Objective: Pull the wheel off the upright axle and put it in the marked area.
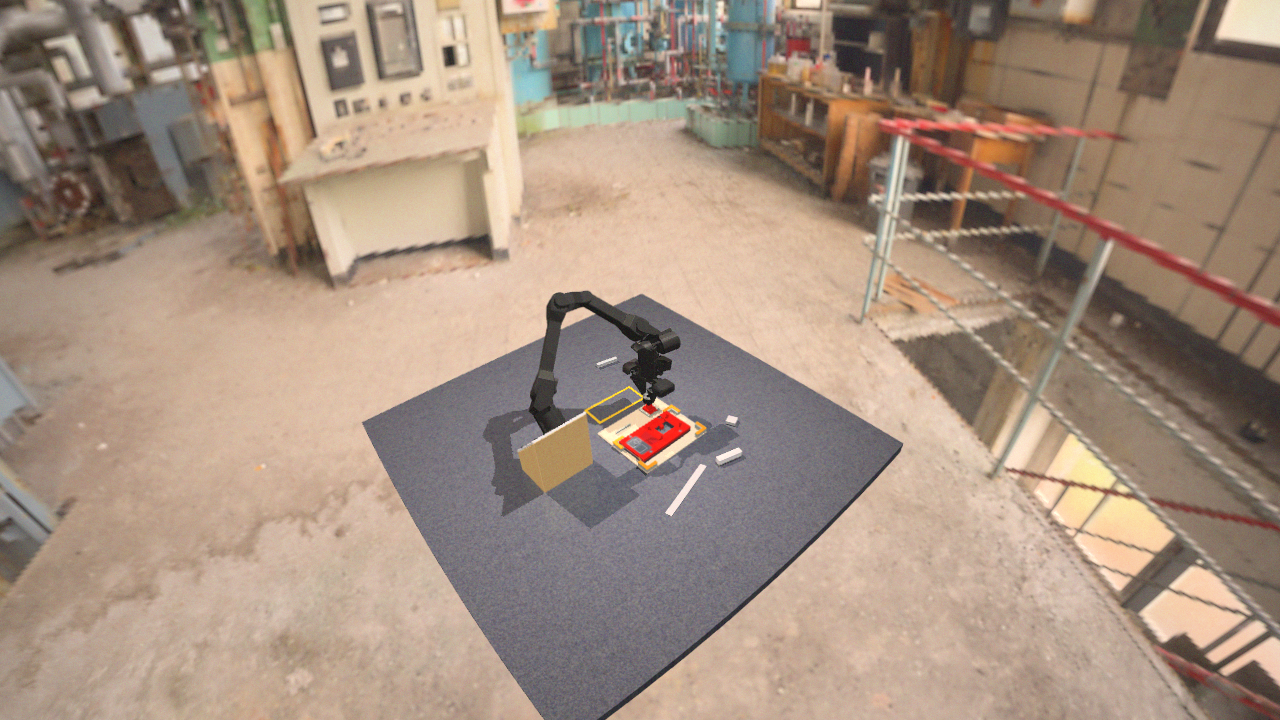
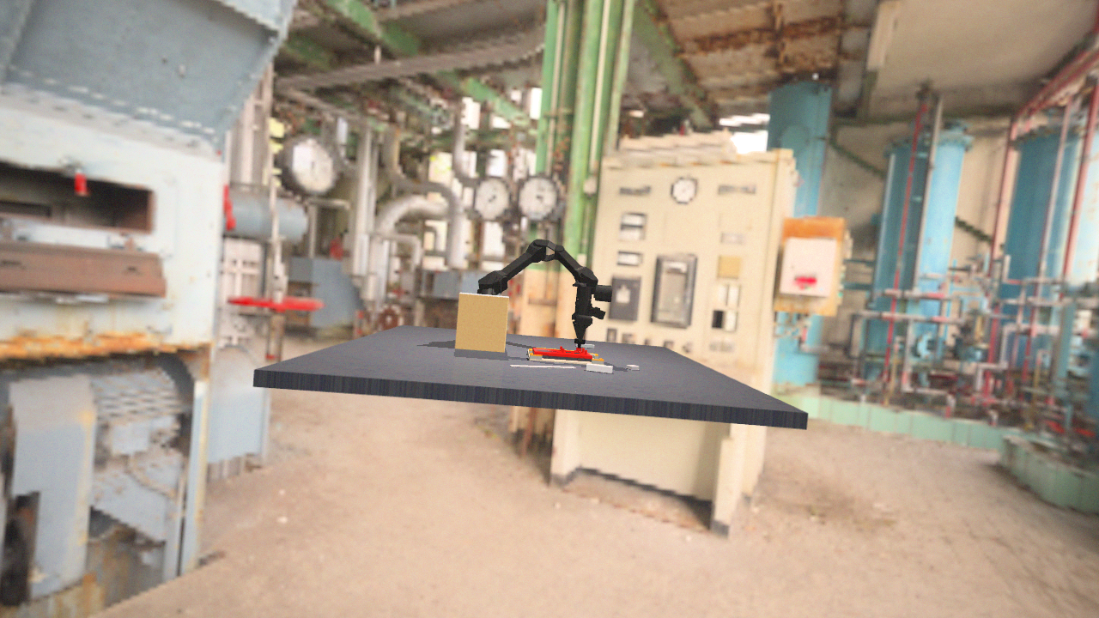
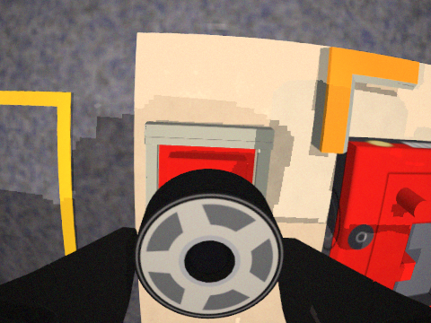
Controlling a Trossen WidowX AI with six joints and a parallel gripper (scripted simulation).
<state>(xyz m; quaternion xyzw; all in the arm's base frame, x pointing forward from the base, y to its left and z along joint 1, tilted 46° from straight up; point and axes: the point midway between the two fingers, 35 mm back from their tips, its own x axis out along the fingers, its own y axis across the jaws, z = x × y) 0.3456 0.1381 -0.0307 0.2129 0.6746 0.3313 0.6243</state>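
Hand point(image 3: 210, 282) is clamped on the wheel point(image 3: 210, 254), fingers about half spread, one black finger point(image 3: 72, 300) on each side of the tyre. Wheel is grey-spoked with a black tyre, hub bore facing the wrist camera and showing dark.

Using the cream base plate point(image 3: 228, 74) as the reference: the wheel hangs over the plate, above the grey-framed red block point(image 3: 206, 158) that sits at the plate's far corner. Axle can't be made out in any view; from the wrist it would be behind the wheel. Whether the wheel is fully off it, I can't tell.

The marked area, a yellow outline point(image 1: 614, 404), lies on the tabletop point(image 1: 572, 573) just beside the plate, on the side toward the arm's base. Wheel is not inside it. In the wrist view only one corner of the outline shows, left of the plate.

On the plate, right of the wheel: an orange corner bracket point(image 3: 347, 90) and a larger red assembly point(image 3: 383, 204).

Arm point(image 1: 572, 313) arches from its base down to the plate's far corner, hand pointing straight down. Tan box point(image 1: 554, 452) stands near the plate on the base side. A few white bars point(image 1: 685, 489) lie on the tabletop past the plate's other edges, apart from it.
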